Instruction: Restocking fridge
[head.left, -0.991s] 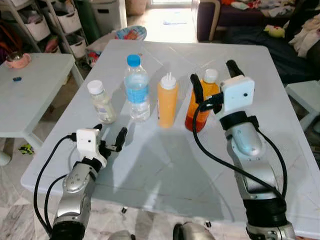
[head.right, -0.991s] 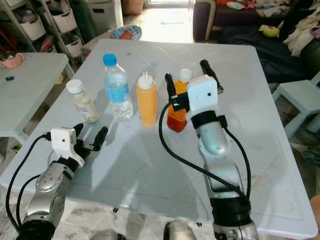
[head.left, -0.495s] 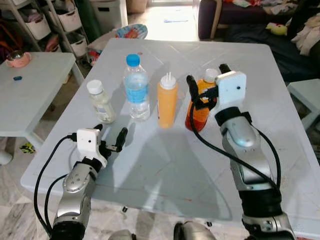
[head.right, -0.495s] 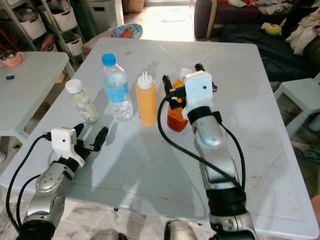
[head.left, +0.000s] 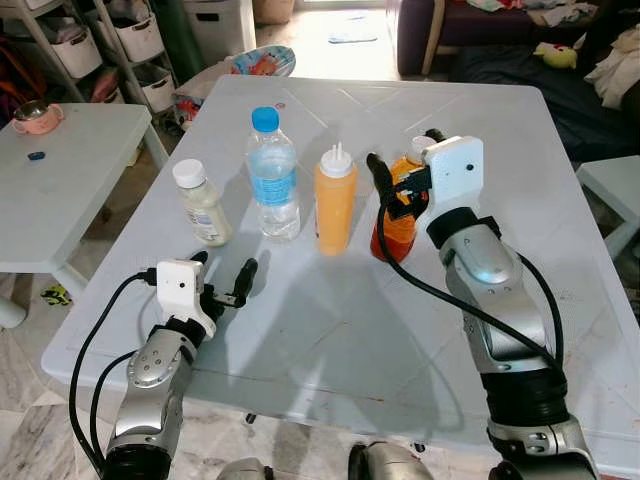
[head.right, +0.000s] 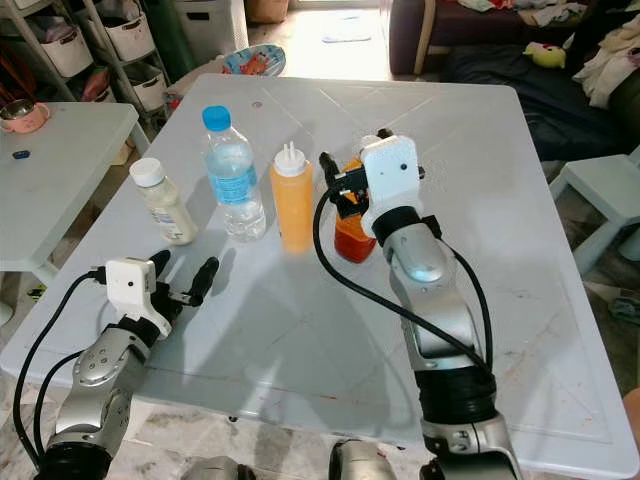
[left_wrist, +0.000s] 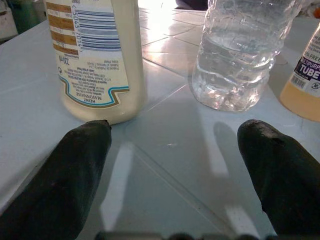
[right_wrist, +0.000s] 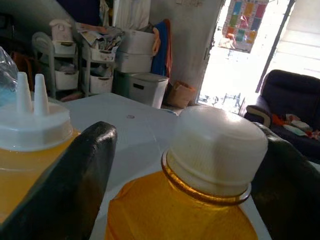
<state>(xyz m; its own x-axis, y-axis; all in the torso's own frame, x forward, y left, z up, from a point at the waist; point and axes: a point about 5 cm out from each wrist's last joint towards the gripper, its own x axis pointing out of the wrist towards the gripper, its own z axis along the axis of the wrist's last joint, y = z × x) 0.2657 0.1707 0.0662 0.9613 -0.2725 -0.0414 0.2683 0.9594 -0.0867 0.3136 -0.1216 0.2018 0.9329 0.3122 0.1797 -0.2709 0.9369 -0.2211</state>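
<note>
The right gripper (head.left: 402, 172) is spread wide around the upper part of the orange bottle (head.left: 397, 225), one black finger on the left of its neck and the other tucked behind on the far right; from the right wrist view the white cap (right_wrist: 216, 147) sits squarely between the two fingers (right_wrist: 70, 185), with a gap still showing on the left side, so I can't say they are actually pressing on it. That arm reaches up from the near right edge of the white table (head.left: 560, 260), elbow bent, forearm angled to the far left, the white camera block sitting just above the bottle. The left gripper (head.left: 222, 283) is also open, its fingers (left_wrist: 75, 180) spread and holding nothing, low over the tabletop near the left front; the tip of one finger looks to be right at the base of the mayonnaise bottle (head.left: 200, 204), though touching or just short I cannot tell. Its arm rises from the near left edge, forearm pointing away toward the row of bottles. That row stands upright across the middle of the table: mayonnaise on the left, then the water bottle (head.left: 273, 175) with a blue cap, the yellow squeeze bottle (head.left: 334, 200), and the orange bottle on the right
</note>
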